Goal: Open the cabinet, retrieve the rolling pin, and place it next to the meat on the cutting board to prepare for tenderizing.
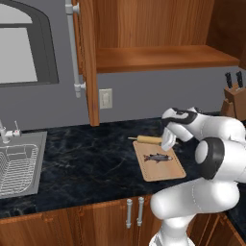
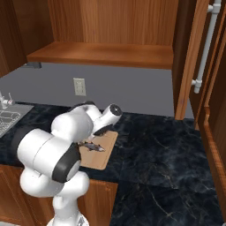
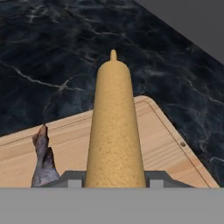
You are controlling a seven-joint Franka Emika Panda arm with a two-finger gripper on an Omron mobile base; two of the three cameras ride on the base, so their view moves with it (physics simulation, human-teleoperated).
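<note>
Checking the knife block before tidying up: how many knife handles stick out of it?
2. Both black handles stand side by side atop the knife block, at the counter's right end by the wall. More may be hidden past the picture's edge.

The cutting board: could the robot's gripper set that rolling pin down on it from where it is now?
Probably yes. The gripper is shut on the rolling pin right over the far edge of the cutting board. The meat lies off to one side, with bare wood under the pin, so nothing seems to block it.
</note>
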